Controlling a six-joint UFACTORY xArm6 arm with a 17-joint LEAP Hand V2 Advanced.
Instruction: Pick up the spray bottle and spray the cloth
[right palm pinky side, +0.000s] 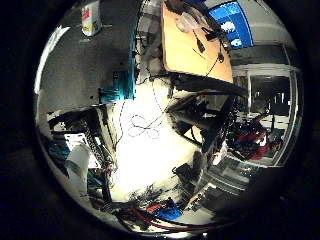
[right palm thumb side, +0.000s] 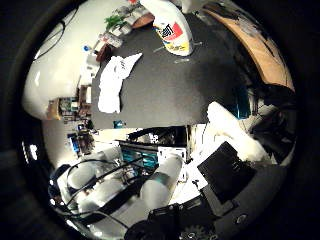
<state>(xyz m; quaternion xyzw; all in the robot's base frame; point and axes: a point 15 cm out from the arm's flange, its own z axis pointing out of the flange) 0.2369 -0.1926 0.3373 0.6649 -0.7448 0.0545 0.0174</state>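
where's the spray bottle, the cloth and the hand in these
spray bottle (right palm thumb side: 172, 35): thumb side palm view, on its white body by the label
cloth (right palm thumb side: 114, 80): thumb side palm view, middle of the crumpled white fabric
hand (right palm thumb side: 227, 172): thumb side palm view, on its black part

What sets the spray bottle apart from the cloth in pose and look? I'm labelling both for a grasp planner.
The white plastic spray bottle with a red label stands upright near one edge of the dark tabletop; the crumpled white cloth lies flat along another edge. The spray bottle is rigid and smooth; the cloth is soft, wrinkled and irregular. Both are mostly white, rest on the same tabletop, and sit apart, untouched.
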